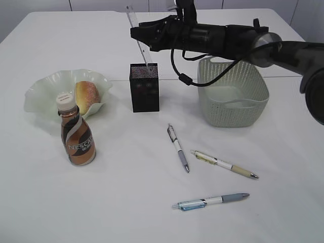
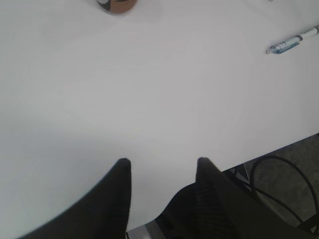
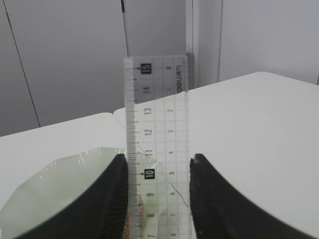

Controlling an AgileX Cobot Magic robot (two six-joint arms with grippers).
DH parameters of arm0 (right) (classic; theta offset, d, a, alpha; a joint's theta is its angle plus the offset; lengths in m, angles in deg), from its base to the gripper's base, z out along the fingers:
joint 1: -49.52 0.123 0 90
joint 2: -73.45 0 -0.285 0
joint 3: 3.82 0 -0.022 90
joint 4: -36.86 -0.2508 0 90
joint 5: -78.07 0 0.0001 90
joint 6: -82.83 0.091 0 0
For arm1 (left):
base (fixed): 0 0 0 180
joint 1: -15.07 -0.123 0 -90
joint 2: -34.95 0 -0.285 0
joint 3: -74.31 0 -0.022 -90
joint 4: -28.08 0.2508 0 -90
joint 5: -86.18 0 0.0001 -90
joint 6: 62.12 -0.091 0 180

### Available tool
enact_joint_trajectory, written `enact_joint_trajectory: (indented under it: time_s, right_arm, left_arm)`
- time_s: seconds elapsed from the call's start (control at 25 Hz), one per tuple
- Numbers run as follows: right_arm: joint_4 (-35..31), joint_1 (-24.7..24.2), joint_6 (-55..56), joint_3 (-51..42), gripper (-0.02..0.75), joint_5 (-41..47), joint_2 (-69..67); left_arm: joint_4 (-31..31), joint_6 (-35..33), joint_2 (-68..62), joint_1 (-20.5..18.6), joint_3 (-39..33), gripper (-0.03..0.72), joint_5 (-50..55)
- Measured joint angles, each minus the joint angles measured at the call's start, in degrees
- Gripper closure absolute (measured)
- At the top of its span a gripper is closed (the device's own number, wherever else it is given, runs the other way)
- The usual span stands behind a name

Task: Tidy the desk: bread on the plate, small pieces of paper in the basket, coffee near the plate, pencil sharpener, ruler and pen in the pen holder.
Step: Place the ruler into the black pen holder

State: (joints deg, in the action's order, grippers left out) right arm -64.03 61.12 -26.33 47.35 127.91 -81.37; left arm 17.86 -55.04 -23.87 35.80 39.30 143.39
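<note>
My right gripper (image 1: 135, 33) (image 3: 159, 158) is shut on the edges of the clear ruler (image 1: 132, 17) (image 3: 157, 109). The ruler stands tilted with its lower end inside the black pen holder (image 1: 145, 87). Three pens lie on the table: a grey one (image 1: 178, 148), a cream one (image 1: 224, 164) and a blue one (image 1: 210, 201) (image 2: 291, 42). The bread (image 1: 87, 96) sits on the pale green plate (image 1: 45, 88) (image 3: 55, 189), and the coffee bottle (image 1: 77, 136) (image 2: 117, 4) stands just in front of it. My left gripper (image 2: 163, 160) is open and empty over bare table. The pencil sharpener and the small pieces of paper are out of view.
The green basket (image 1: 233, 93) stands to the right of the pen holder, under my right arm. In the left wrist view the table's front edge (image 2: 279, 149) runs close to the right of my left gripper, with cables below it.
</note>
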Motion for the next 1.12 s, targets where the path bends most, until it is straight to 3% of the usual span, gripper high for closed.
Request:
enact_joint_trajectory:
  time_s: [1.12]
  right_arm:
    - [-0.3,0.0,3.4,0.0,0.402,-1.2,-0.7]
  left_arm:
    - [0.0,0.0,0.0,0.0,0.0,0.37,0.0]
